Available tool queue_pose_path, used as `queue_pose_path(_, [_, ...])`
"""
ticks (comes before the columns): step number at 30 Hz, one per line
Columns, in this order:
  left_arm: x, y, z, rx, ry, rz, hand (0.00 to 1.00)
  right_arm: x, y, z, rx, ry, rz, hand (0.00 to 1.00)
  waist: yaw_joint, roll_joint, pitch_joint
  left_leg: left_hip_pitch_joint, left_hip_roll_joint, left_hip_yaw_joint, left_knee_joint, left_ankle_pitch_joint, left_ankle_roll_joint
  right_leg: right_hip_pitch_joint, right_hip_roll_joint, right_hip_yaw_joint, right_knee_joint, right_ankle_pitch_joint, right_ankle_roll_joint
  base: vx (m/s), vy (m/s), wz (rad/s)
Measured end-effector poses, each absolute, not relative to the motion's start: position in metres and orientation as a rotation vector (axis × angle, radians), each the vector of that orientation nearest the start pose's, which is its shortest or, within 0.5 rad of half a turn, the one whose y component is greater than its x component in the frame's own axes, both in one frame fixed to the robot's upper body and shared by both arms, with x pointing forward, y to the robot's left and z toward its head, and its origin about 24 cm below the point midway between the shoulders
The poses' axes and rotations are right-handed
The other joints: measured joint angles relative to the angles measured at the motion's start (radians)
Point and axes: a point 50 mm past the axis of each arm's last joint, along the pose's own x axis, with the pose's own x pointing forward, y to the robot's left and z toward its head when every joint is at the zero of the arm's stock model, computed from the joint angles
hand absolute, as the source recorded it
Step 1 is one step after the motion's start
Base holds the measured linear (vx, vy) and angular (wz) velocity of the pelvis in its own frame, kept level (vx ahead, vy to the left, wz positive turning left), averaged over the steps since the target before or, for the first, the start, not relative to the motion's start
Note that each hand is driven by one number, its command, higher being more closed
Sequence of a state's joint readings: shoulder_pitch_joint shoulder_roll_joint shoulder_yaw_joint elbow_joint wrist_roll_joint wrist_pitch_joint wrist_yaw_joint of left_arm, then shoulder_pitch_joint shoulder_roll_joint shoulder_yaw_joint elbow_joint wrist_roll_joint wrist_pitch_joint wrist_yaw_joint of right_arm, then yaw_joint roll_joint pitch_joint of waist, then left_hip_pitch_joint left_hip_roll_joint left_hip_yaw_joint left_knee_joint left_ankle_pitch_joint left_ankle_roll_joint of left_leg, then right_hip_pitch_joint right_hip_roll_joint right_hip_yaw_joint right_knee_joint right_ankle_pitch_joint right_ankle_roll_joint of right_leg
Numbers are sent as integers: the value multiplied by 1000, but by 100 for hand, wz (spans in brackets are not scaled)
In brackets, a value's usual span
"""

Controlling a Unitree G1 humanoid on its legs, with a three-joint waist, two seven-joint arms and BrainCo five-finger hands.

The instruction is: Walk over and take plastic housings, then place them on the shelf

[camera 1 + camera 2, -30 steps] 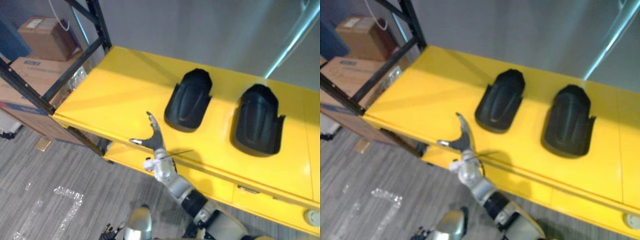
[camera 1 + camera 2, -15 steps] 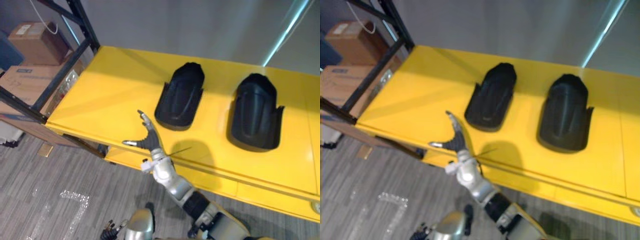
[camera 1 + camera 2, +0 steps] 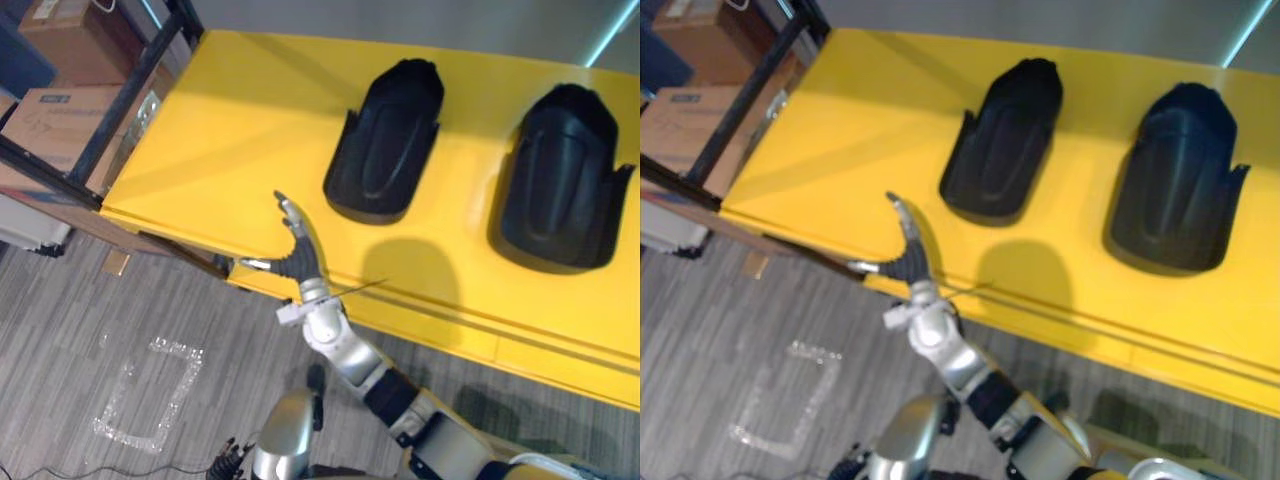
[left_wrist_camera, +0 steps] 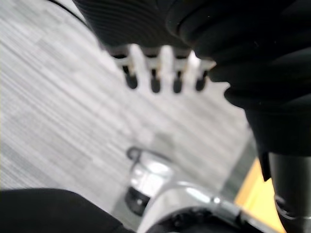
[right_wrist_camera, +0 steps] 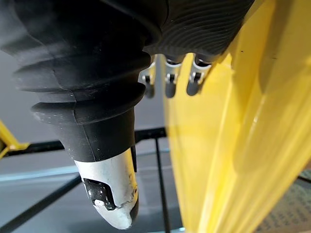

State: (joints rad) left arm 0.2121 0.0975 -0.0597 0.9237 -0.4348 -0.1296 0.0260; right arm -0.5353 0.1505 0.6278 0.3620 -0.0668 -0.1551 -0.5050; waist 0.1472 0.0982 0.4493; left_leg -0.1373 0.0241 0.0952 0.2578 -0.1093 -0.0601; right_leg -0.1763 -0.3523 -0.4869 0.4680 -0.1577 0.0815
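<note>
Two moulded housings were seen lying on the yellow shelf (image 3: 230,150), a smooth, glossy painted sheet with a folded front lip. The first black plastic housing (image 3: 385,140) was placed toward 12 o'clock in the head view. The second black plastic housing (image 3: 562,180) lay at its 3 o'clock, well apart from it. Each was shaped like a hollow shell: domed and rounded at the far end, wider and cut square at the near end. Shallow ribs ran along each back, and a small notched tab stood at the side. Their surface was a dull satin black.

The right hand (image 3: 297,262) was raised at the shelf's front edge, at about 7 o'clock from the first housing. Its fingers were spread straight, the thumb was held out to the side, and nothing was grasped. The left hand (image 4: 165,68) was shown low over the floor (image 3: 120,300), its fingers relaxed and empty.

At 10 o'clock, brown cardboard boxes (image 3: 55,110) were stacked behind a black metal rack frame (image 3: 110,130). A small label was borne by one box, its print too small to be made out. The floor was covered in grey streaked planks, on which a square outline of pale tape (image 3: 150,395) was marked.
</note>
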Motion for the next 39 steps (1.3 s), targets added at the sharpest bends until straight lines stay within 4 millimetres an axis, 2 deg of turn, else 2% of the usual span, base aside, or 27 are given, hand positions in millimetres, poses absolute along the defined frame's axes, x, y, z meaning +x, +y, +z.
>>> queue_pose_path(10, [88,188,-154,-232,958,286,0,287,35,131,-54,-437,219,0,-3,14,11,-31,1,5,41,-17,6,-19,-3,4,16,-2,-3,-2,7,1])
queue_pose_path(20, [87,188,-154,-257,965,297,0,288,34,133,-68,-450,212,0,-1,16,12,-54,-2,8,72,-29,10,-33,-12,16,29,-1,1,-32,17,0])
queue_pose_path(39, [92,186,-155,-238,972,274,0,303,17,141,-88,-494,42,0,0,27,17,-74,-2,-3,94,-32,14,-33,-12,4,27,1,3,-6,4,1])
